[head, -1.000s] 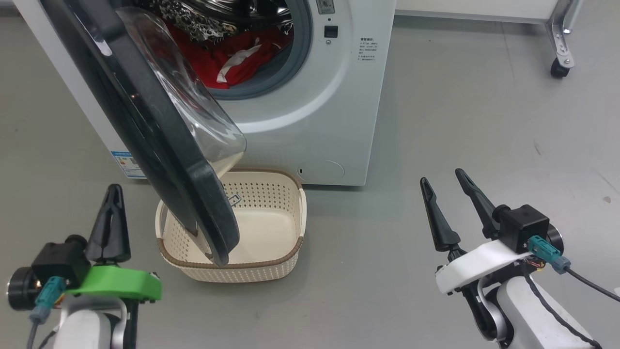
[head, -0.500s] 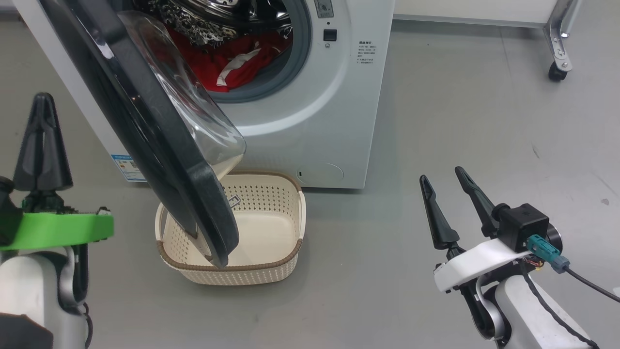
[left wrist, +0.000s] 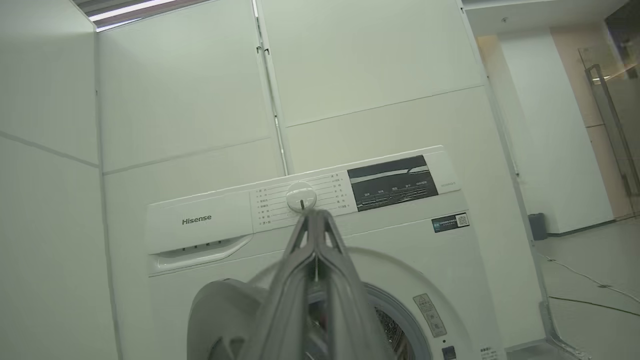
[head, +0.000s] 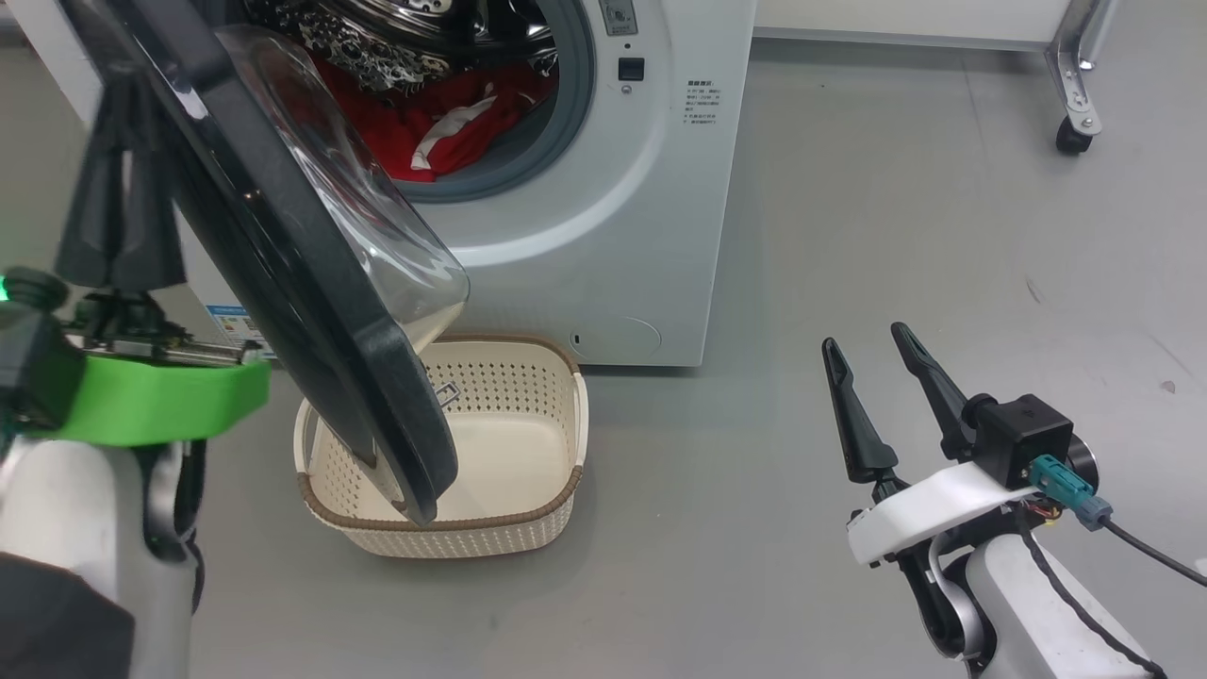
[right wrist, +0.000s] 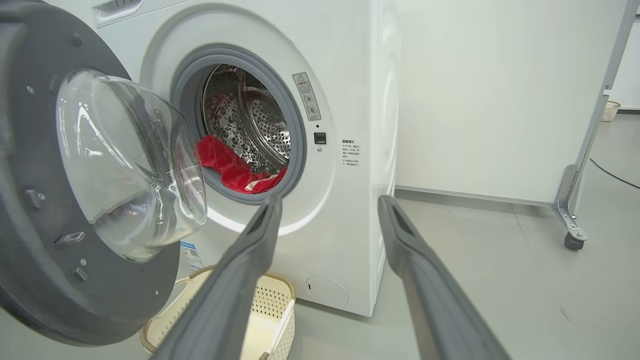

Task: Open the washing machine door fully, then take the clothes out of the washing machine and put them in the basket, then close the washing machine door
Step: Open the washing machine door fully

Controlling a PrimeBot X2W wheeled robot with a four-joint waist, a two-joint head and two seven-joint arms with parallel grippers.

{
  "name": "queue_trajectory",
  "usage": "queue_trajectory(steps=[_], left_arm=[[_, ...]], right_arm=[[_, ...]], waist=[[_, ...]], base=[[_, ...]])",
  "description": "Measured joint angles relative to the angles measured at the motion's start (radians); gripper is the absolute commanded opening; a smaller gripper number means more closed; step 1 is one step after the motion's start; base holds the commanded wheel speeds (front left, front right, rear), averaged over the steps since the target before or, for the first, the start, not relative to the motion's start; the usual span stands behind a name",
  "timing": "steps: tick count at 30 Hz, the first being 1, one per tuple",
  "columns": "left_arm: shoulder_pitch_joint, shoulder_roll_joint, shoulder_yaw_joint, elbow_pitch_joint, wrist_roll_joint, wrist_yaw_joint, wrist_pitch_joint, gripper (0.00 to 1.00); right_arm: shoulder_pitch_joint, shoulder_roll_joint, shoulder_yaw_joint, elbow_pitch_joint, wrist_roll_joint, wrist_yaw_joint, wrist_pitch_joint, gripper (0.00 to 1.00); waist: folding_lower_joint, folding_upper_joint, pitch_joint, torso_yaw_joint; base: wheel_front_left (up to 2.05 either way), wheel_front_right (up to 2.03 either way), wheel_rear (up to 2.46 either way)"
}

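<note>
In the head view, the washing machine door (head: 311, 283) is only part way open across the left of the frame, above the basket (head: 471, 542). The left end effector (head: 113, 132) is pressed together with nothing in it, at the far left by the door's outer side, so I think it should hook the door's edge and swing it wide slowly. In the left wrist view, its fingers point at the top of the washing machine (left wrist: 200, 220). In the right wrist view, the right end effector (right wrist: 330, 200) is spread apart and empty and the red clothes (right wrist: 225, 165) lie low in the drum, so it should wait until the door is out of the way.

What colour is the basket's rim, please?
The basket's rim is brown; the head view shows it best.
</note>
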Motion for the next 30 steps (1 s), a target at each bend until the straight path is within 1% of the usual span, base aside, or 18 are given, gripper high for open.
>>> queue_trajectory(steps=[5, 8, 12, 15, 19, 22, 30], left_arm=[[0.0, -0.017, -0.057, -0.017, 0.007, -0.009, 0.025, 0.0], [0.0, -0.021, -0.09, -0.018, 0.007, -0.015, 0.049, 0.0], [0.006, -0.031, -0.119, -0.015, 0.006, -0.016, 0.091, 0.0], [0.02, -0.055, -0.157, 0.0, 0.003, -0.021, 0.119, 0.0], [0.07, -0.061, -0.215, 0.032, -0.006, -0.025, 0.174, 0.0], [0.105, -0.076, -0.246, 0.057, -0.023, -0.026, 0.215, 0.0], [0.158, -0.078, -0.286, 0.102, -0.023, -0.026, 0.298, 0.0]], right_arm=[[0.0, 0.007, 0.0, 0.003, -0.007, 0.0, 0.0, 1.0], [0.001, 0.012, -0.002, 0.006, -0.007, 0.008, 0.0, 1.0], [0.001, 0.022, -0.004, 0.01, -0.007, 0.009, 0.0, 1.0], [0.004, 0.022, -0.017, 0.01, -0.007, 0.009, 0.0, 1.0], [0.007, 0.023, -0.022, 0.01, -0.012, 0.013, 0.0, 1.0], [0.009, 0.026, -0.025, 0.012, -0.016, 0.017, 0.0, 1.0], [0.012, 0.031, -0.035, 0.014, -0.018, 0.017, 0.0, 1.0]], waist=[[0.0, 0.0, 0.001, -0.005], [0.0, 0.0, 0.002, -0.01], [0.0, 0.0, 0.003, -0.023], [0.0, 0.0, 0.005, -0.03], [0.0, 0.0, 0.009, -0.037], [0.0, 0.0, 0.01, -0.041], [0.0, 0.0, 0.014, -0.046]], base=[[0.0, 0.0, 0.0], [0.0, 0.0, 0.0], [0.0, 0.0, 0.0], [0.0, 0.0, 0.0], [0.0, 0.0, 0.0], [0.0, 0.0, 0.0], [0.0, 0.0, 0.0]])
